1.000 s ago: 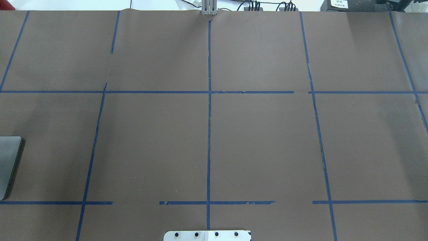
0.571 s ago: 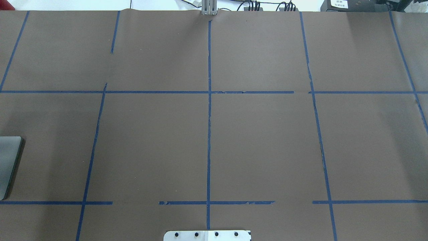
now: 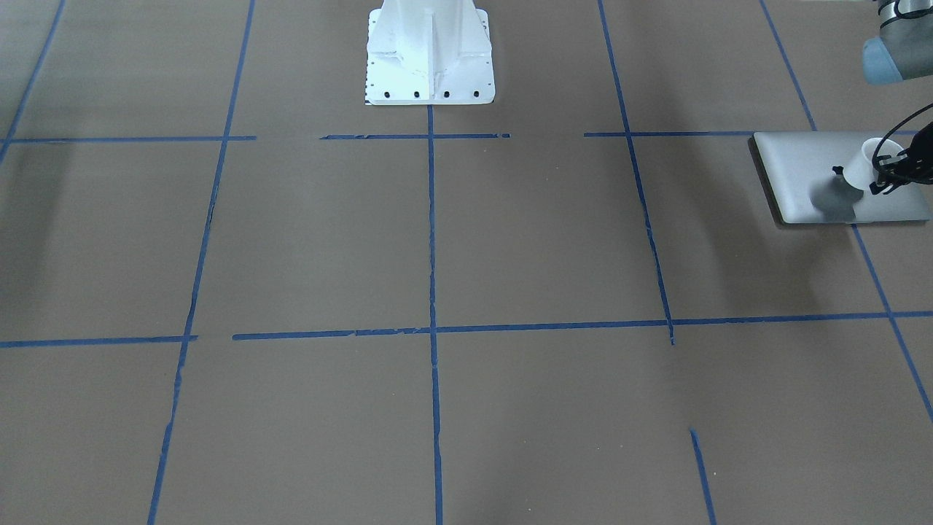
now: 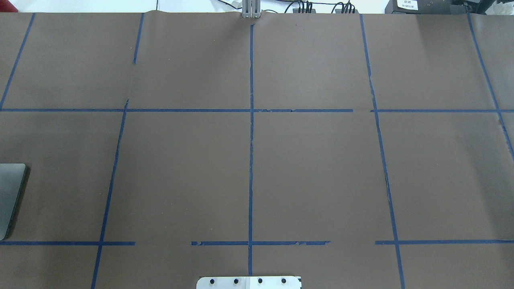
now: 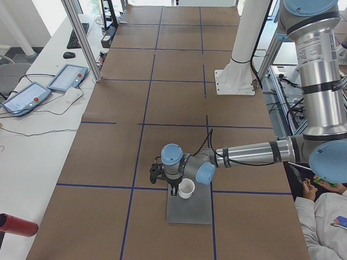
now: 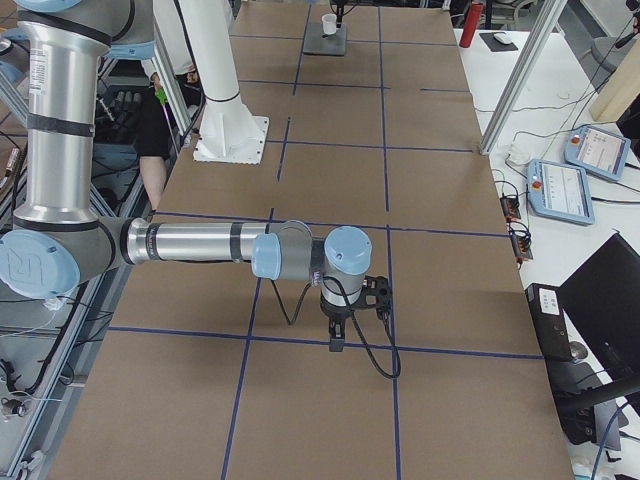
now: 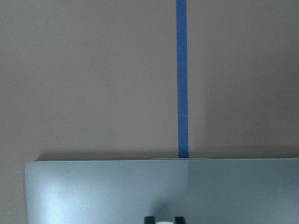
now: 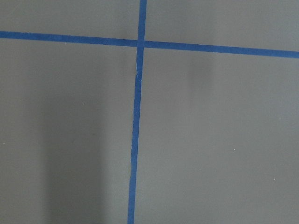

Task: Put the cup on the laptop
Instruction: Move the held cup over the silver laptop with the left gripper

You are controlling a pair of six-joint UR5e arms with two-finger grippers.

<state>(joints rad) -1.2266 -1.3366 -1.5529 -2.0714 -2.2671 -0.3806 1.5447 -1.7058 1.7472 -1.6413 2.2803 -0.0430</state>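
Observation:
The silver-grey laptop (image 3: 816, 164) lies shut at the table's left end, and its corner shows in the overhead view (image 4: 10, 196). My left gripper (image 3: 883, 173) is shut on the small white cup (image 3: 867, 162) and holds it over the lid. I cannot tell whether the cup touches the lid. In the left wrist view the cup's rim (image 7: 164, 222) sits between the two fingertips (image 7: 149, 219) above the laptop (image 7: 117, 191). My right gripper (image 6: 337, 338) points down over bare table far from the laptop, and I cannot tell whether it is open or shut.
Brown paper with blue tape lines (image 4: 251, 160) covers the table. The white robot base (image 3: 430, 51) stands at the middle of the near edge. Tablets (image 5: 68, 77) and cables lie on a side bench. A person (image 5: 325, 216) sits beside the robot.

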